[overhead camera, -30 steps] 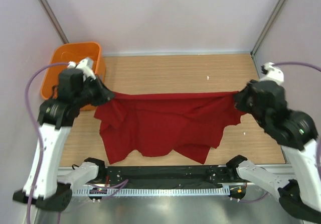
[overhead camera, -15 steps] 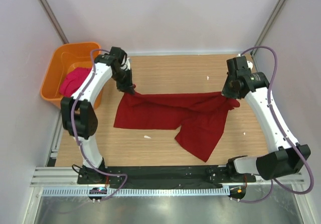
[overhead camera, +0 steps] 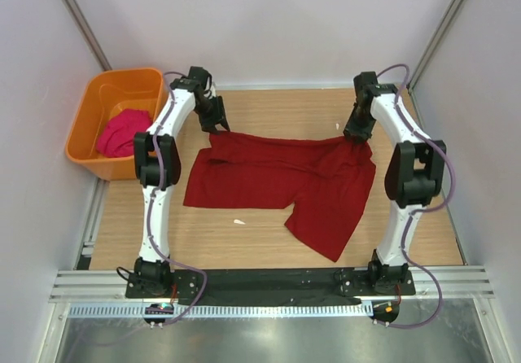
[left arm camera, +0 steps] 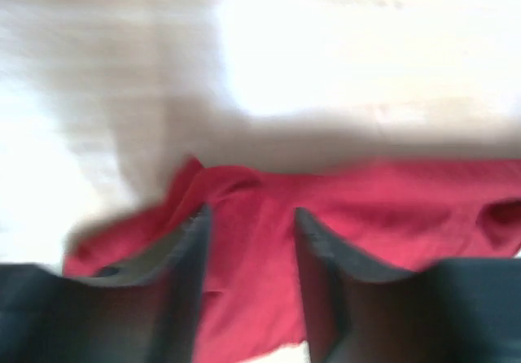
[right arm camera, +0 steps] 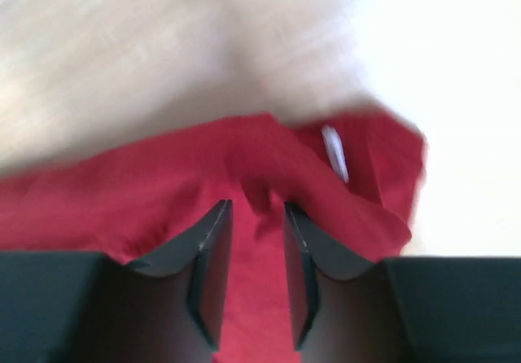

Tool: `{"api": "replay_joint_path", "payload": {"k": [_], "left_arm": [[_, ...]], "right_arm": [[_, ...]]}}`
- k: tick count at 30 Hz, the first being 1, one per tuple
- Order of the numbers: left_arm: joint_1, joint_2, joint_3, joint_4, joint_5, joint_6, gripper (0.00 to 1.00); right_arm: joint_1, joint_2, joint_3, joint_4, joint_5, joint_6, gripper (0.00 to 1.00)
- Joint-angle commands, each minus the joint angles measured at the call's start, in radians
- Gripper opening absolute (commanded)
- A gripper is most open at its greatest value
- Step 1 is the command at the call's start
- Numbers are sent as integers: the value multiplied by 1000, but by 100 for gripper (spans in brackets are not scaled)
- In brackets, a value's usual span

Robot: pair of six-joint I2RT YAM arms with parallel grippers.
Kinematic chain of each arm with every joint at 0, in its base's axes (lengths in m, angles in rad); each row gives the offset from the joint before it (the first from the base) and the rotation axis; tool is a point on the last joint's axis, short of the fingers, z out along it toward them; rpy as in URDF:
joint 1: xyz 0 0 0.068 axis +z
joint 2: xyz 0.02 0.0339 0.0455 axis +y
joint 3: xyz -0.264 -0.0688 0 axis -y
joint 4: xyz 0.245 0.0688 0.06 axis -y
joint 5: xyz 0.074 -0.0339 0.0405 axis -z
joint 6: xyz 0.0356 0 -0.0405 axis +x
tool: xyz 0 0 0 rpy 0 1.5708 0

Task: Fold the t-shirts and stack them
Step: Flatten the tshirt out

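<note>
The dark crimson t-shirt (overhead camera: pixel 269 172) lies spread and rumpled on the wooden table, with one flap trailing toward the near right. My left gripper (overhead camera: pixel 220 124) hovers over its far left corner. In the left wrist view its jaws (left arm camera: pixel 248 229) stand apart, with red cloth (left arm camera: pixel 391 208) lying loose under them. My right gripper (overhead camera: pixel 352 132) is over the far right corner. It (right arm camera: pixel 254 216) is open too, above bunched cloth (right arm camera: pixel 122 192) with a white tag (right arm camera: pixel 334 153). The magenta-pink t-shirt (overhead camera: pixel 122 132) sits crumpled in the tub.
An orange plastic tub (overhead camera: pixel 106 80) stands at the far left, off the table's edge. Small white scraps (overhead camera: pixel 238 221) lie on the wood (overhead camera: pixel 277 107) near the shirt. Both arms stretch far forward, and walls close in on three sides.
Both arms swung forward and carried the shirt's held edge to the far side of the table. The shirt now rests flat, and both grippers have gone from shut to open, letting go of the corners.
</note>
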Motion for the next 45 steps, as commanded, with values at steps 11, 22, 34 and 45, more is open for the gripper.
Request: {"api": "replay_joint_path", "payload": {"k": [11,22,34,45], "left_arm": [[11,-322,-446,253,-81,3,50],[0,-503,-696,261,18,3,38],[0,-525,-697,235,40,10,38],[0,-552,-737,199,-17,-15,51]], "right_arm": [[-9,-67,-47,157,37,1,56],[-36,160,49,341,5,34,49],[-45,222,25,403,11,-11,45],[-47,226,72,390,14,-49,9]]}}
